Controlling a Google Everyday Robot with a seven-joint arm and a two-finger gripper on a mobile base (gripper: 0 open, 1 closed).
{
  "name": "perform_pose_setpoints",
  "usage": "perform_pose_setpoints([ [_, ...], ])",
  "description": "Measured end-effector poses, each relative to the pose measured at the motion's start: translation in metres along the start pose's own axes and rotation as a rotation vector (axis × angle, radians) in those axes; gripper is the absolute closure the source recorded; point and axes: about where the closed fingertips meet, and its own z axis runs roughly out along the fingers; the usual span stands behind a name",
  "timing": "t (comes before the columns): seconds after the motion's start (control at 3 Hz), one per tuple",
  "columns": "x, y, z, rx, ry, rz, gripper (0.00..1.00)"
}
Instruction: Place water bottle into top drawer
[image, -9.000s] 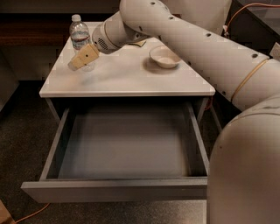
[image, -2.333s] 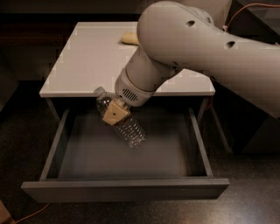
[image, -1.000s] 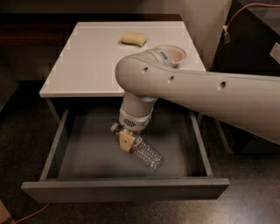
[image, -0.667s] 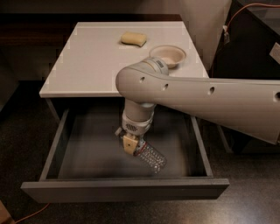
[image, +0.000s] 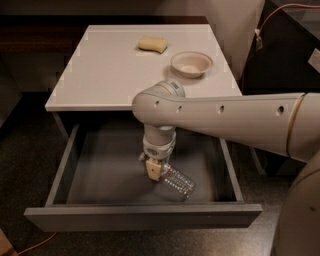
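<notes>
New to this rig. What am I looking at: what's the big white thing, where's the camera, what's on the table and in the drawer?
The big white tube is a robot arm, which sits on a mobile base. There is only one camera. It looks down on the scene from above, and where it is mounted is not on record. At the arm's tip is a two-finger pincer, reaching down inside the open drawer under a white table. The pincer is at the cap end of a clear water bottle, which lies on its side low in the drawer. Whether it is gripping the bottle is not clear here. On the table are a pale bowl and a yellow sponge-like block.
</notes>
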Motion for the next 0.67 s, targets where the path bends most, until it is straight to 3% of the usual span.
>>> perform_pose_setpoints([
  [0.67,0.0041,-0.0044,0.0169,-0.008,0.03,0.012,0.31],
])
